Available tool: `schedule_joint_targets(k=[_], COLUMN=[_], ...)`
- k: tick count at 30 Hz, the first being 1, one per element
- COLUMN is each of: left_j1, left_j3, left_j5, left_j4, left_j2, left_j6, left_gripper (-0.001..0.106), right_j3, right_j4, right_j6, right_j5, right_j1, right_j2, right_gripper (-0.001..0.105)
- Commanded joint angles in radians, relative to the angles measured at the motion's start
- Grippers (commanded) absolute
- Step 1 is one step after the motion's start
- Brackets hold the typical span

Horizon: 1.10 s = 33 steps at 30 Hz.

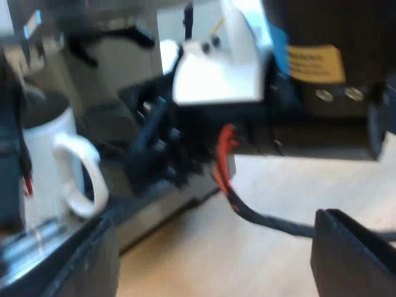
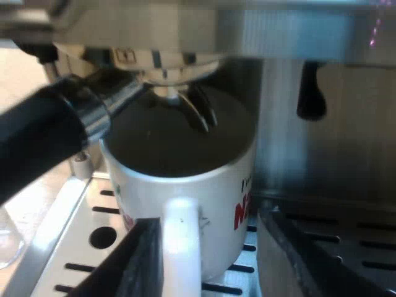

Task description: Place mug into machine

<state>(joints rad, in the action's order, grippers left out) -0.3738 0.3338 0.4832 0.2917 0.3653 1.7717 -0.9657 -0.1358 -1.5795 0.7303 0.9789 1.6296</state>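
Note:
The white mug (image 2: 185, 179) with red lettering stands on the espresso machine's slotted drip tray (image 2: 80, 247), directly under the spouts of the metal holder (image 2: 185, 102) locked into the machine's front. The holder's dark handle (image 2: 37, 142) sticks out past the mug's rim. My right gripper (image 2: 210, 253) is open, its fingers (image 2: 139, 263) standing either side of the mug's handle (image 2: 181, 241), one close against it and the other apart. From the left wrist, the mug (image 1: 46, 161) shows with the right arm (image 1: 158, 145) close by its handle. My left gripper (image 1: 210, 247) hangs open over the wooden table (image 1: 278, 192), holding nothing.
The black steam wand tip (image 2: 309, 93) hangs beside the mug in front of the machine's steel back wall. The dark part with a yellow label (image 1: 315, 62) is my right arm. The tray's edge (image 1: 154, 210) borders the bare wood.

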Motion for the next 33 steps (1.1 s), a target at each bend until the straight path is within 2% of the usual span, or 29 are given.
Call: schedule_joint_targets(k=[1, 8, 11, 12, 15, 19, 20, 24, 31, 33], left_j1=[0.000, 0.000, 0.000, 0.000, 0.000, 0.000, 0.000, 0.000, 0.000, 0.000], left_j3=[0.032, 0.095, 0.138, 0.168, 0.216, 0.232, 0.239, 0.245, 0.245, 0.245], left_j5=[0.008, 0.008, 0.008, 0.006, 0.006, 0.006, 0.003, 0.003, 0.000, 0.000], left_j4=[-0.005, 0.003, 0.053, 0.110, 0.184, 0.202, 0.206, 0.205, 0.250, 0.272], left_j2=[-0.002, -0.002, -0.002, -0.002, -0.004, -0.023, -0.059, -0.149, -0.271, -0.282], left_j6=[0.004, 0.004, 0.004, 0.004, 0.001, 0.001, 0.001, 0.001, 0.004, 0.004], left_gripper=[0.066, 0.066, 0.066, 0.066, 0.066, 0.066, 0.066, 0.066, 0.066, 0.066], right_j3=[0.015, 0.077, 0.077, 0.077, 0.077, 0.077, 0.077, 0.077, 0.077, 0.077], right_j4=[0.006, 0.028, 0.053, 0.073, 0.104, 0.112, 0.117, 0.117, 0.117, 0.117], right_j6=[-0.002, -0.004, -0.013, -0.022, -0.025, -0.035, -0.082, -0.142, -0.154, -0.154], right_j5=[0.005, 0.011, 0.013, 0.014, 0.013, 0.008, 0.008, 0.010, 0.010, 0.010], right_j1=[0.017, 0.088, 0.098, 0.106, 0.121, 0.125, 0.138, 0.157, 0.197, 0.203], right_j2=[-0.046, -0.191, -0.214, -0.234, -0.291, -0.313, -0.360, -0.400, -0.420, -0.420], right_gripper=[0.038, 0.038, 0.038, 0.038, 0.038, 0.038, 0.038, 0.038, 0.038, 0.032])
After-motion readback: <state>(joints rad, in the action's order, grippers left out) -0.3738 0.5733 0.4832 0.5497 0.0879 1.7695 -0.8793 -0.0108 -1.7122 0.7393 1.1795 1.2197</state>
